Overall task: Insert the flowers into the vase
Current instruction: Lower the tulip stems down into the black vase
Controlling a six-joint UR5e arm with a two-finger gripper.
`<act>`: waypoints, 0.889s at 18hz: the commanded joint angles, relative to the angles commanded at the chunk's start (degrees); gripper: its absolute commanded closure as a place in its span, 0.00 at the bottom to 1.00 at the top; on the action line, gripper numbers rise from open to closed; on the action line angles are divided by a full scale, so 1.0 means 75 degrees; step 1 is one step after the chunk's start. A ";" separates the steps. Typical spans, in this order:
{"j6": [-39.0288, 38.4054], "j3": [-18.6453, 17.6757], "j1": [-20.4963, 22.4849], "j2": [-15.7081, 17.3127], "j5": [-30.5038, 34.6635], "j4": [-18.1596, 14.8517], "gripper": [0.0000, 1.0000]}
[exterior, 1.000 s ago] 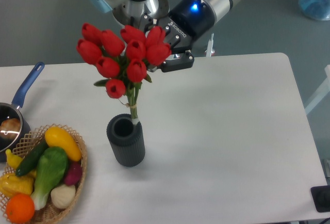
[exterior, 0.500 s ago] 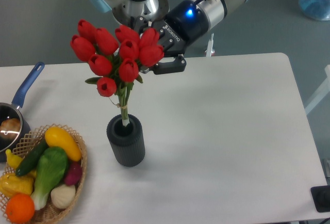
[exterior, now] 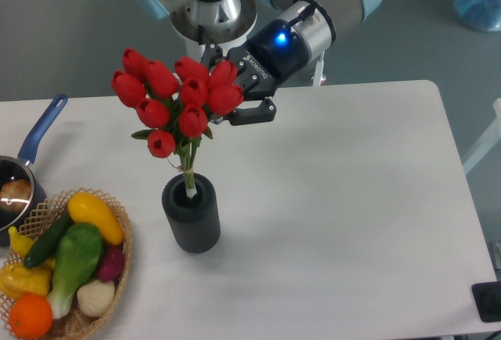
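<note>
Red tulips with green leaves and pale tied stems (exterior: 174,102) stand nearly upright, their stem ends inside the round mouth of the dark ribbed cylinder vase (exterior: 191,213) on my white worktop (exterior: 337,199). My fingers (exterior: 235,103) sit behind the blooms; I cannot tell whether they are clamped. Left of the vase lie a wicker basket of vegetables (exterior: 119,265) and a blue-handled saucepan (exterior: 31,152).
</note>
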 joint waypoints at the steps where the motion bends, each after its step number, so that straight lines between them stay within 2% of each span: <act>1: 0.0012 -0.0012 0.0000 0.0012 0.0000 0.0000 1.00; 9: 0.0551 -0.0445 -0.0023 -0.0058 0.0023 -0.0012 1.00; 16: 0.0621 -0.0457 -0.0070 -0.0222 0.0058 -0.0024 1.00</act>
